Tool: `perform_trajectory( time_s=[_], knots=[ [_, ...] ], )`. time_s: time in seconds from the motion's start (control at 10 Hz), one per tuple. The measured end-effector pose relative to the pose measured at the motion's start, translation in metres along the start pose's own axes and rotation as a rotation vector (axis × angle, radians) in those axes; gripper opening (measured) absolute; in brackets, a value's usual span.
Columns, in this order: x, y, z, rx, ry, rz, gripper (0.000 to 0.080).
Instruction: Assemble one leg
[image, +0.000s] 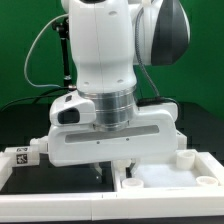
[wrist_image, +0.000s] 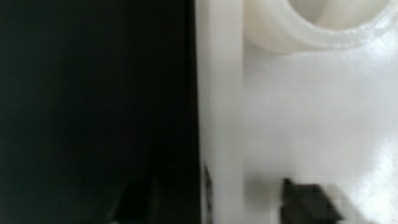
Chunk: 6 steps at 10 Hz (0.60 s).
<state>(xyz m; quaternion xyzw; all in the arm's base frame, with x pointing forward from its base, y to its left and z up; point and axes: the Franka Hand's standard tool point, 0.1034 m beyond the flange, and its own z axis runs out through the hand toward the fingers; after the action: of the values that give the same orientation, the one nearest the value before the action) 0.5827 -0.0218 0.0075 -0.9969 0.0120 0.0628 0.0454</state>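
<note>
Low down, end effector (image: 108, 170) above black table (image: 55, 176) and white tray-like top (image: 208, 190), green backdrop (image: 20, 45) behind, its grip state unclear

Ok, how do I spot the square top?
Find the big white arm filling the exterior view, then look below it toward that view's right. The square top is the wide white tray there; only it has round sockets at its corners.

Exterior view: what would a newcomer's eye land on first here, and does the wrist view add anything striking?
The arm fills the middle of the exterior view, with its gripper low over the edge of the white top at the lower right. In the wrist view, the top's round socket stands out white next to the black table.
</note>
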Motion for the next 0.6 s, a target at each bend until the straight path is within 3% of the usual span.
perform_trajectory(
  time_s=[0.1, 0.2, 0.3, 0.5, 0.6],
  knots=[
    [0.0, 0.0, 0.0, 0.0, 0.0, 0.0, 0.0466],
    [-0.001, -0.002, -0.001, 0.002, -0.004, 0.01, 0.0466],
    [-0.008, -0.016, -0.013, 0.009, -0.026, 0.035, 0.0606],
    [-0.031, -0.042, -0.029, 0.01, -0.031, 0.009, 0.0636],
    [-0.038, -0.063, -0.037, 0.006, -0.02, -0.016, 0.0647]
  ],
)
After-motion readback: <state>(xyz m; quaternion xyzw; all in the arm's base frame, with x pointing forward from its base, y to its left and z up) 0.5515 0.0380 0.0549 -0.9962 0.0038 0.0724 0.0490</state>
